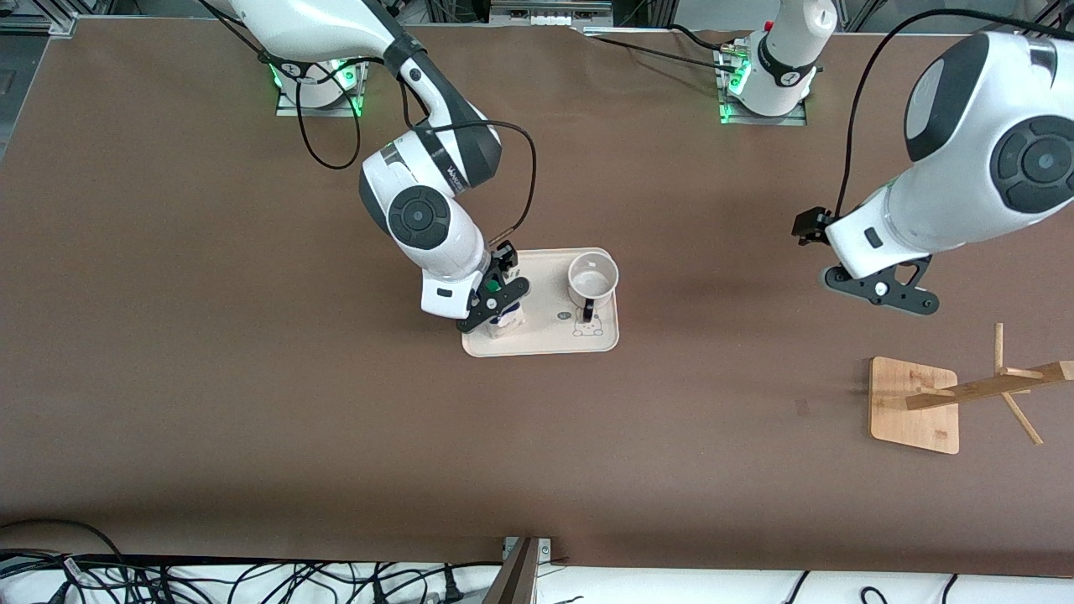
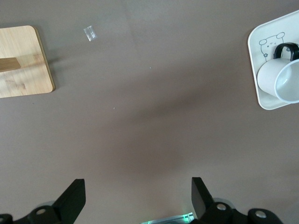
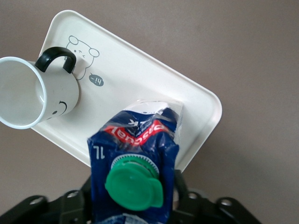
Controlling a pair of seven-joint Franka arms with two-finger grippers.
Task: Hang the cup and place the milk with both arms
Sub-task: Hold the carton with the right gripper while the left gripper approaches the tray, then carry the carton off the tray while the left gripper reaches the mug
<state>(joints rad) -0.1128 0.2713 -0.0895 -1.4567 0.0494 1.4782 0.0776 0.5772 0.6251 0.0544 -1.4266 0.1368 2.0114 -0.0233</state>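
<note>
Your right hand [image 1: 495, 295] is well above the tray [image 1: 545, 340] with the milk [image 1: 507, 319] between its fingers, which flank the dark blue upper body. They appear to be coming in on it, but you cannot tell from these views whether they are clamped yet, so treat the carton as not secured. The carton stands at the tray corner under the hand, toward the right arm's end of the bench [image 1: 252, 377].

Your main risk is the grip itself. The gable top is soft; squeeze too high and the sides buckle, and the carton can tilt or slip out as you lift. The green cap [image 3: 134, 183] sits right by the fingers, so a pad landing on it would give a lopsided hold.

The cup [image 1: 592, 280] stands upright on the same tray, beside the hand toward the left arm's end. A dragged or tipped carton could shift the tray and knock it.

Your left hand [image 1: 879, 289], fingers wide apart and holding nothing, is moving over bare bench near the wooden rack [image 1: 914, 404]. If both arms converge on the tray, they could clash.
</note>
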